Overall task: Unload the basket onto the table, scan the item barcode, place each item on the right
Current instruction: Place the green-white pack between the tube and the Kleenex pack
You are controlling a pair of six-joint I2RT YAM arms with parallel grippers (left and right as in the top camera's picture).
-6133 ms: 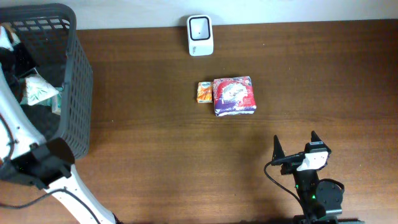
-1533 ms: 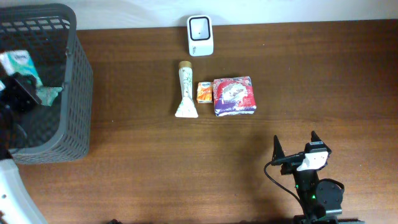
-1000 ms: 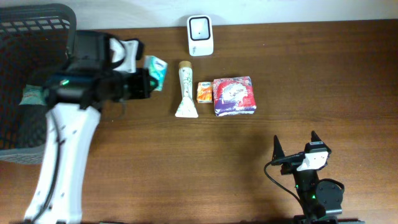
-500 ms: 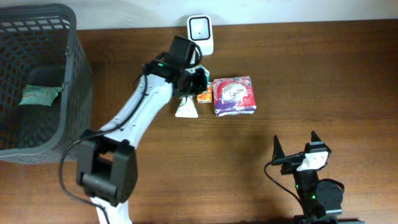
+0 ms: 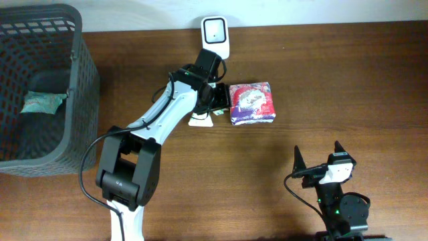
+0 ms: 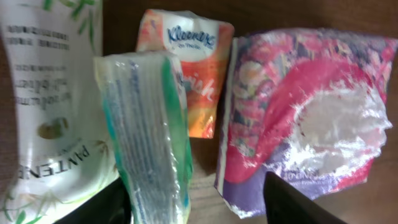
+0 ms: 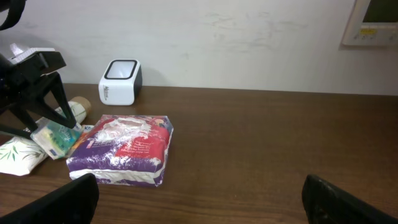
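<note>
The left fingers (image 6: 107, 204) stood apart, their dark tips at the two lower corners of the left wrist view, clamped on nothing. Between them, close against one tip and clear of the other, sat the green tissue pack (image 6: 152, 137), turned on its narrow edge. It lay partly over the orange Kleenex pack (image 6: 194, 68), with the Pantene tube (image 6: 50, 93) just beside it on one side and the red and purple pack (image 6: 305, 106) on the other. Whether the green pack also touched the table (image 5: 348, 80) could not be told.

From overhead, the left arm stretched across the middle of the table to this cluster, its wrist just in front of the white scanner (image 5: 215, 38), which stood at the far edge. The dark basket (image 5: 83, 100) sat at the left end, well apart, with one pale green packet (image 5: 43, 102) inside.

The right fingers (image 5: 298, 163) were spread wide and empty near the front edge, well apart from the items and pointing toward the far edge.
</note>
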